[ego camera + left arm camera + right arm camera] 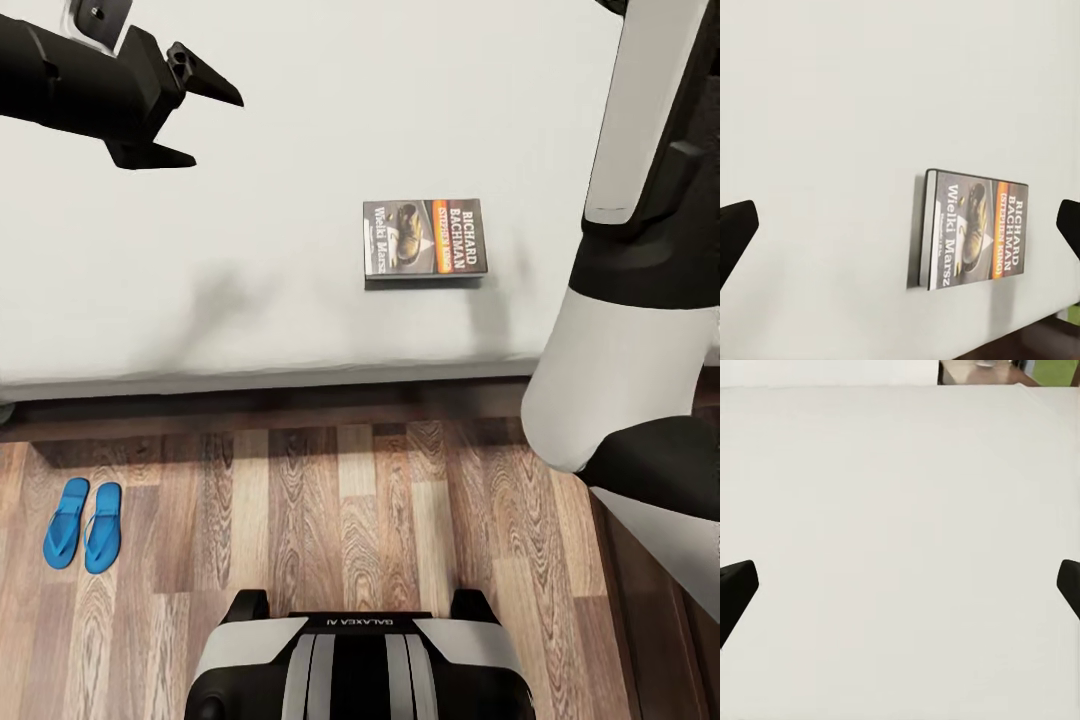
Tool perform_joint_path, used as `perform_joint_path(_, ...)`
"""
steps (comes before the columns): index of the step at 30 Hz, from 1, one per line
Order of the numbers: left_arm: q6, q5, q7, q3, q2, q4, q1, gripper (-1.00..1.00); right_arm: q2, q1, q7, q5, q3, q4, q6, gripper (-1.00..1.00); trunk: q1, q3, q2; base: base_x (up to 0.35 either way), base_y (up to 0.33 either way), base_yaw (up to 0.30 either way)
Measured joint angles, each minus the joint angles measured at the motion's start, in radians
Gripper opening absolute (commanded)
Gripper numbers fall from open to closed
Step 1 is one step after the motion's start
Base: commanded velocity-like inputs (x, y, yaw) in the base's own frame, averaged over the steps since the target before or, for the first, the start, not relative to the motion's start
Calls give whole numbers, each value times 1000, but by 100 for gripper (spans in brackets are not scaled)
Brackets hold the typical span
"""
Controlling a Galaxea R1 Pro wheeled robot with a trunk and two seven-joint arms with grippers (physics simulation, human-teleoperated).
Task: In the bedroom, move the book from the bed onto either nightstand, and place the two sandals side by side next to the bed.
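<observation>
The book [424, 238] lies flat, cover up, on the pale mattress of the bed [230, 260], close to its near edge. In the left wrist view the book [975, 236] lies ahead of the gripper, toward one finger. My left gripper [215, 128] hovers open over the mattress, well to the left of the book and farther in. The two blue sandals [83, 523] lie side by side on the floor at the lower left, a short way from the bed frame. My right gripper [900, 589] is open over bare mattress [900, 495]. A dark wooden edge [650, 610] at lower right may be the nightstand.
My right arm [620, 330] hangs over the bed's right part and hides the floor behind it. The dark bed frame [250, 405] runs across above the wood-plank floor [350, 520]. My base [360, 665] stands at the bottom.
</observation>
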Motion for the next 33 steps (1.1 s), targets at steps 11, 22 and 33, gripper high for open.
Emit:
perform_joint_path(11,1,-4,-2,8,1,-3,1,100,0,3,-2,6,41,-2,0,100,0,17,0,0,0,0)
perform_joint_path(22,14,-5,-6,6,9,-13,61,100,0,13,-3,8,30,-2,0,100,0,35,0,0,0,0)
perform_joint_path(33,35,-20,-59,9,16,-16,159,100,-1,72,-2,-67,-152,-3,1,100,0,53,0,0,0,0)
